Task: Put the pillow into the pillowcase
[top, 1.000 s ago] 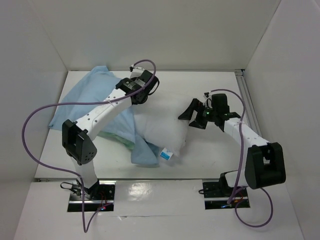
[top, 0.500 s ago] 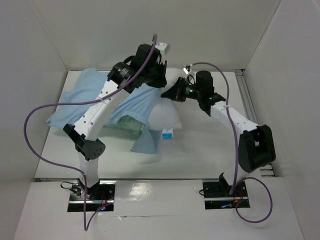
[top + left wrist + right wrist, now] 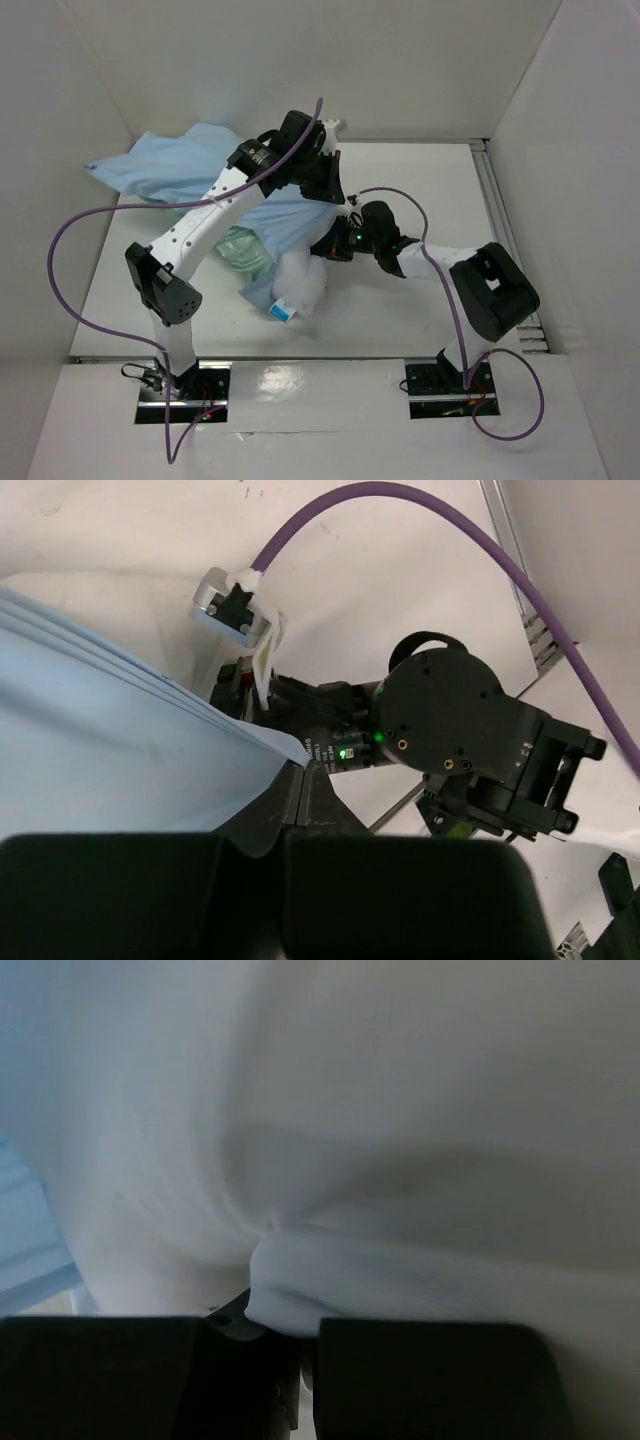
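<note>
Mostly covered: white pillow [image 3: 305, 283] bunched beneath draped light-blue pillowcase [image 3: 180, 165].

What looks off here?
Pillow is scrunched into a lump, label sticking out, pinched by the right hand. Most of the pillowcase trails slack to the back left, held by the left hand.
</note>
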